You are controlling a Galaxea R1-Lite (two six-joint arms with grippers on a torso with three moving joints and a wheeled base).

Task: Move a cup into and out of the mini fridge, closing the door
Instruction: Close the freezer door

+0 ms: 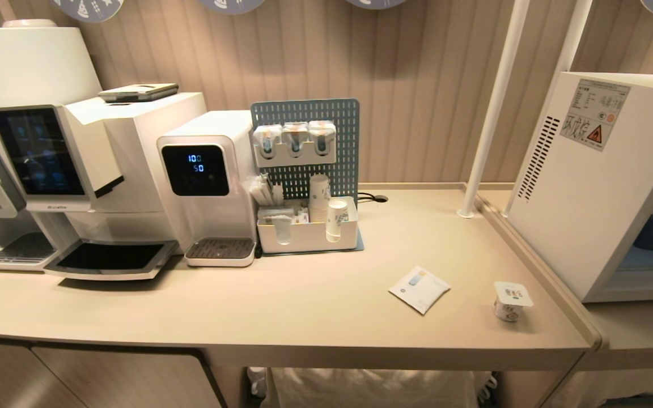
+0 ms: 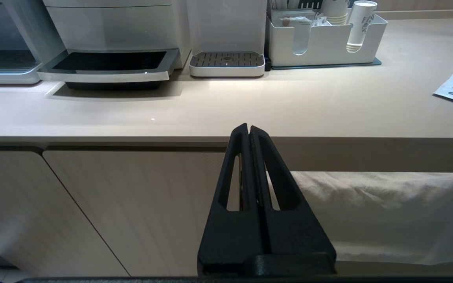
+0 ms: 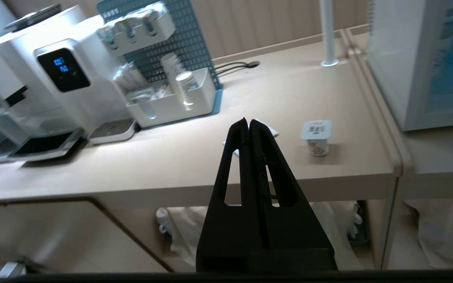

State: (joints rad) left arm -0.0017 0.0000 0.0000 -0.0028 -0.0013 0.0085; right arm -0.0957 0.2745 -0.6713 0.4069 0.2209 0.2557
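Right gripper (image 3: 249, 122) hangs out in front of the counter (image 1: 304, 306), fingers pressed together and empty (left gripper (image 2: 249, 127) likewise, parked low by the front edge). Cup (image 1: 512, 301) stands upright near the counter's front right corner, just beside a leaflet (image 1: 419, 289). Fridge (image 1: 587, 187) sits beyond that right edge — I can't tell how its door stands. Best spread the fingers first, then come level at the cup's sides — below the lid.

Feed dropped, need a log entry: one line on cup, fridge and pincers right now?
cup: upright on counter, untouched | fridge: on right | right pincer: shut, empty, short of cup | left pincer: shut, empty, below counter edge
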